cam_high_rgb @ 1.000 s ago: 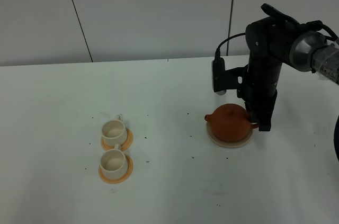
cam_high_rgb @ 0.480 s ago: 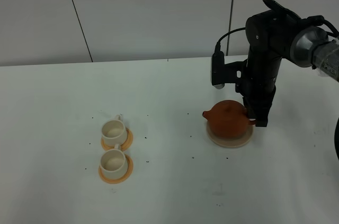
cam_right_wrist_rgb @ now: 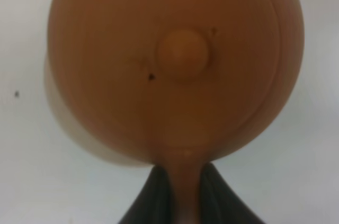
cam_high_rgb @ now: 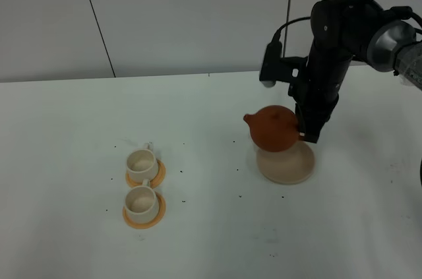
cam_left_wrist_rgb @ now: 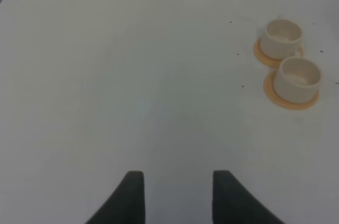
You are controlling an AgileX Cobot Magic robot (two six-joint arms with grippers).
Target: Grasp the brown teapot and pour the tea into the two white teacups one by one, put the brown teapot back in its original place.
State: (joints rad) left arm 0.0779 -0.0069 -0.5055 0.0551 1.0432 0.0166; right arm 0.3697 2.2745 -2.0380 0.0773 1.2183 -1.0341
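Note:
The brown teapot (cam_high_rgb: 271, 128) hangs in the air above the beige coaster (cam_high_rgb: 287, 164), its spout pointing left. My right gripper (cam_high_rgb: 308, 135) is shut on the teapot's straight side handle. The right wrist view shows the teapot (cam_right_wrist_rgb: 175, 60) from above with its lid knob, the handle pinched between the dark fingers (cam_right_wrist_rgb: 153, 195), and a sliver of the coaster (cam_right_wrist_rgb: 66, 123). The two white teacups (cam_high_rgb: 141, 163) (cam_high_rgb: 140, 202) stand on orange saucers at the left, one behind the other. The left wrist view shows both cups (cam_left_wrist_rgb: 282, 36) (cam_left_wrist_rgb: 299, 75) far from my open, empty left gripper (cam_left_wrist_rgb: 177, 195).
The white table (cam_high_rgb: 198, 239) carries small dark specks. A grey panelled wall (cam_high_rgb: 184, 15) rises behind it. My right arm's dark body and cable stand over the back right of the table.
My right gripper has lifted the teapot off the beige coaster and carried it up and slightly left. The coaster now lies bare. The cups have not moved.

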